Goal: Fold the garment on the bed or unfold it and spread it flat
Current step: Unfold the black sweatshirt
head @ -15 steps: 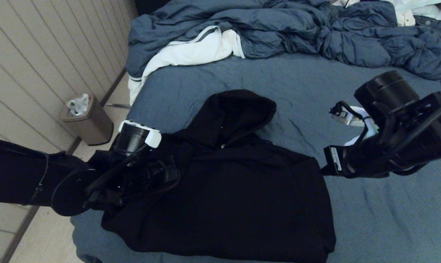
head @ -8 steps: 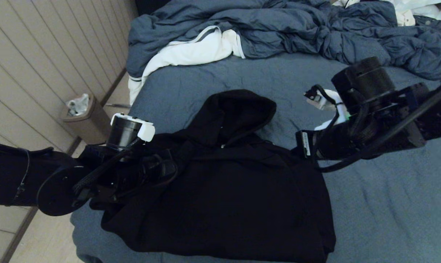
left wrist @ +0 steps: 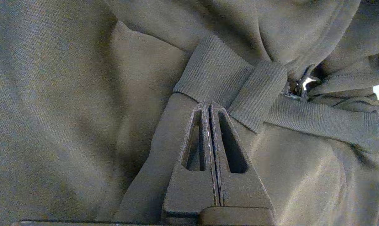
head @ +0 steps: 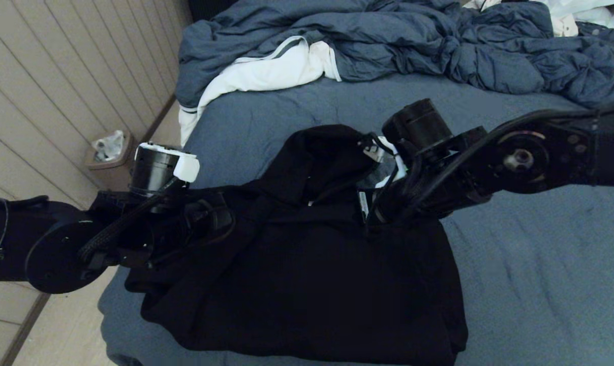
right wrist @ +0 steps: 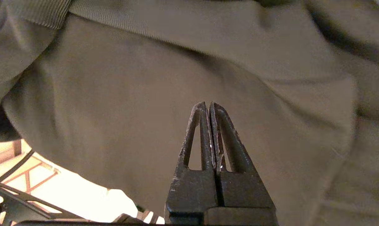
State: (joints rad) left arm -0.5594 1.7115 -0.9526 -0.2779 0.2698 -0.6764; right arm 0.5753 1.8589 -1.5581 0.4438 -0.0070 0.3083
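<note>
The soft, thick black garment (head: 307, 284) lies on the bed (head: 541, 284), its long way running up to the hood. The left hand (left wrist: 208, 106) is closed, empty, by a ribbed cuff. The right hand (right wrist: 208, 105), closed and empty too, hangs over the chest. Past them, a puffy duvet (head: 439, 46).

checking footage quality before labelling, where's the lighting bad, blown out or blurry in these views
Head view: dim, so the black hoodie and both arms merge into one dark mass with little fold detail. Left wrist view: evenly lit, ribbed cuff sharp, one small blown-out patch at the frame edge. Right wrist view: fabric soft and slightly smeared, and the bright gap below the hoodie is overexposed.
</note>
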